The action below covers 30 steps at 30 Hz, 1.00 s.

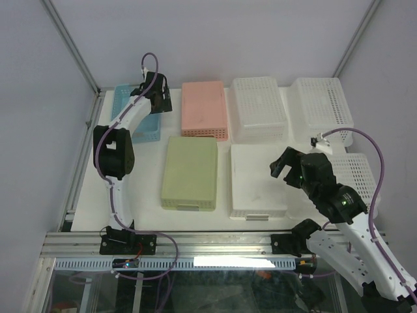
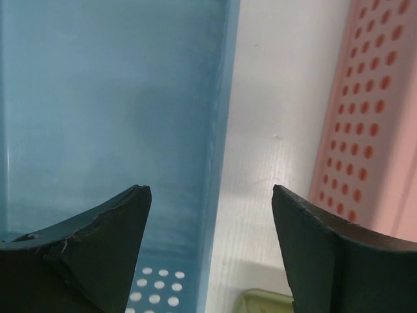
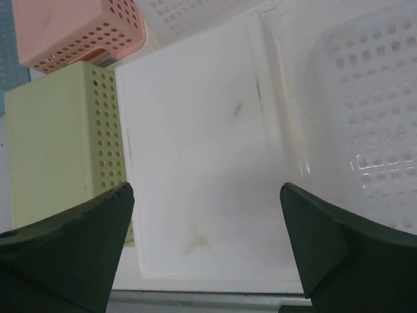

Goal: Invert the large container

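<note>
The large container [image 1: 125, 103] is a blue basket standing open side up at the far left of the table. My left gripper [image 1: 156, 98] hangs over its right wall. In the left wrist view the blue container [image 2: 111, 98] fills the left half, and its right rim [image 2: 218, 163] runs between the spread fingers of the left gripper [image 2: 210, 195], which is open and touches nothing. My right gripper [image 1: 280, 166] is open and empty above the near right of the table; the right gripper [image 3: 205, 195] looks down on a white container.
A pink container [image 1: 204, 107] lies bottom up just right of the blue one, with a narrow strip of table [image 2: 273, 130] between them. A green one [image 1: 190, 173] and a white one [image 1: 258, 179] lie bottom up nearer me. White perforated baskets [image 1: 322, 101] stand at the right.
</note>
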### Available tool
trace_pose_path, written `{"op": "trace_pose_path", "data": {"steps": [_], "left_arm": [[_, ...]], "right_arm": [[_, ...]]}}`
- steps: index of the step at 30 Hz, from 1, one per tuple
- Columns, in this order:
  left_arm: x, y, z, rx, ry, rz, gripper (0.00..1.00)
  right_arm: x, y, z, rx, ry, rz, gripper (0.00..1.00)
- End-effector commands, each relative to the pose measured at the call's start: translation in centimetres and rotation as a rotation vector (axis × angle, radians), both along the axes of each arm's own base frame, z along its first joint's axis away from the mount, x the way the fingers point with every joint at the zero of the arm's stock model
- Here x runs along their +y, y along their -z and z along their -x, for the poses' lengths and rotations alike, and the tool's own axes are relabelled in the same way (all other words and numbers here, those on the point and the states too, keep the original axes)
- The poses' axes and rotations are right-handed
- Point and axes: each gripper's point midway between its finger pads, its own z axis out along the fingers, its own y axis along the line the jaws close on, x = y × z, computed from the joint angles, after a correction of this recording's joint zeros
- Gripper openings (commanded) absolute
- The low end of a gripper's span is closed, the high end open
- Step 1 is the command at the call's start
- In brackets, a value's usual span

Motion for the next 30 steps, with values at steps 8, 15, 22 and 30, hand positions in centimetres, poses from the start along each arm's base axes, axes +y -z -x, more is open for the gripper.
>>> {"op": "trace_pose_path", "data": {"steps": [8,15,22,30], "left_arm": [[0.8,-0.9,-1.7,-0.003,0.030,-0.007,0.10],[-0.4,-11.9,-0.1,-0.192,0.097,0.133,0.00],[1.7,-19.2,2.4,-0.352,0.190,0.617,0.00],[3.6,-20.8,6.2,-0.398,0.334,1.128,0.00]], "right_arm": [[-0.8,-2.3,-0.2,-0.073,0.036,-0.010,0.99],[-0.7,-2.4,-0.4,-0.075,0.032,-0.011,0.99],[-0.4,-2.3,-0.3,-0.071,0.020,-0.021,0.99],[-0.8,-2.3,0.0,-0.075,0.031,-0.019,0.99]]}}
